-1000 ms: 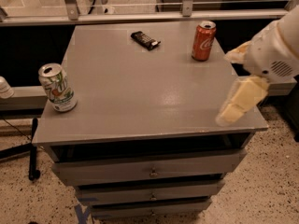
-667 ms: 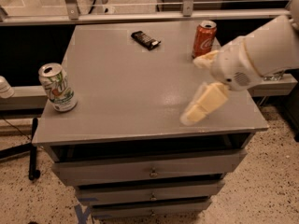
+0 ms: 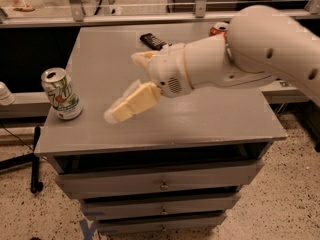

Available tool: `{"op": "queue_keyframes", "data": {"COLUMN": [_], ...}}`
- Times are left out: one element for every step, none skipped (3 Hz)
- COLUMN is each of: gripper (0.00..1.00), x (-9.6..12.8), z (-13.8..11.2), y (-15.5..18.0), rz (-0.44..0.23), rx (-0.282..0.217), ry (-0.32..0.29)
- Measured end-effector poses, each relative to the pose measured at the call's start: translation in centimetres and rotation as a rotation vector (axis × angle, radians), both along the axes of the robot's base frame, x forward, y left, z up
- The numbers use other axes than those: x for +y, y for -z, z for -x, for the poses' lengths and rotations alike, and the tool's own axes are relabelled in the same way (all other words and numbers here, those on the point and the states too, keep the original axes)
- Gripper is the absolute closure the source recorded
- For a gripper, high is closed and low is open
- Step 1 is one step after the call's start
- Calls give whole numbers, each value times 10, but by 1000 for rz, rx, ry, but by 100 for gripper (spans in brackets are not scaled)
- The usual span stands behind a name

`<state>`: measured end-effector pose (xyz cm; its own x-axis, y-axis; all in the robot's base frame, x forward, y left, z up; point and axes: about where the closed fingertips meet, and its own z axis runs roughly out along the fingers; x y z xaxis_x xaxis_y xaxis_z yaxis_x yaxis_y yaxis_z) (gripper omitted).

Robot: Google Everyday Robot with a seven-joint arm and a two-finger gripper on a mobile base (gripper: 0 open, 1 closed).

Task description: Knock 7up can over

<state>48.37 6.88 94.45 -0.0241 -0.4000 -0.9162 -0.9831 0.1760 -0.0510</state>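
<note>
The 7up can point(image 3: 61, 94), silver-white with green lettering and a small red-orange mark, stands upright near the left front edge of the grey table point(image 3: 200, 124). My gripper point(image 3: 121, 87) reaches in from the right over the middle of the table. It is open, with one cream finger pointing down-left toward the can and the other up behind it. The lower fingertip is a short gap to the right of the can and does not touch it. The gripper holds nothing.
A red cola can point(image 3: 218, 29) shows partly behind my arm at the back right. A flat black object point(image 3: 152, 40) lies at the back middle. The table has drawers point(image 3: 162, 184) below. A railing runs behind it.
My arm has swept left across the table, from the right edge to the middle, bringing the gripper close to the 7up can. The can has not moved.
</note>
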Motion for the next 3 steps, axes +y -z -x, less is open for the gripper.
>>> {"op": "queue_keyframes", "data": {"gripper": [0, 0, 0], "x": [21, 20, 44], "z": [6, 8, 2], "y": [-15, -13, 1], "rz": [-48, -45, -98], "rx": [-1, -11, -35], "ry": [-14, -7, -12]}}
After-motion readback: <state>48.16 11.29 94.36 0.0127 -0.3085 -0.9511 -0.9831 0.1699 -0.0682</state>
